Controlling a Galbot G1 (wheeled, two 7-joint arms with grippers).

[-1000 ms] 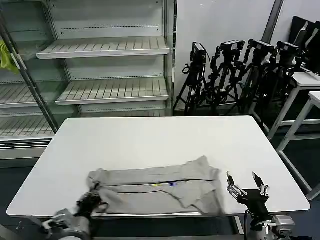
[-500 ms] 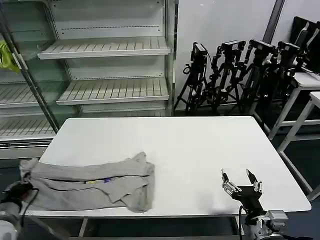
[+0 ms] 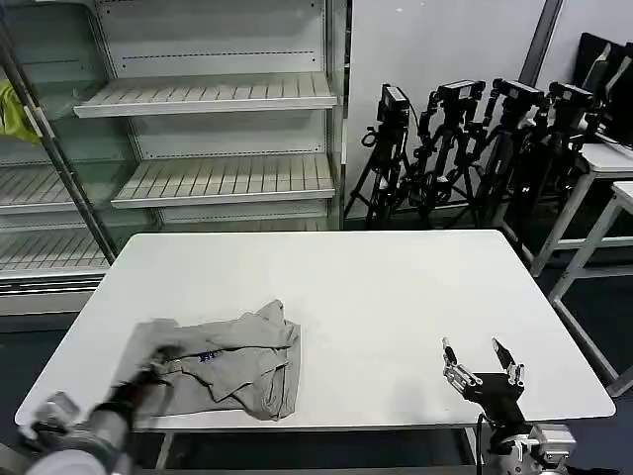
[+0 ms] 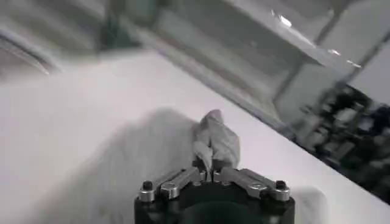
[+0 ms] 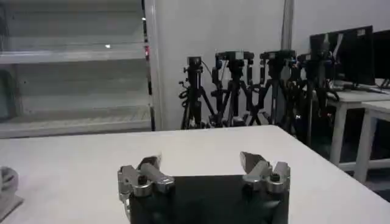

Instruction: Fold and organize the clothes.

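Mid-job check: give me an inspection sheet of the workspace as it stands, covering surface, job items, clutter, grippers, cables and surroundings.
Surface: white table, bare apart from the shirt.
Job's things: grey T-shirt partly folded into a flat strip at the table's near left corner, not neatly folded; small print faces up.
Clutter: nothing seen on the table.
Grippers: left gripper shut on a fold of the T-shirt at the near left edge; right gripper open, holding nothing, over the near right part of the table.
Cables: nothing seen on the table.
Surroundings: empty shelving behind; yellow-green cloth far left; camera tripods at right rear.
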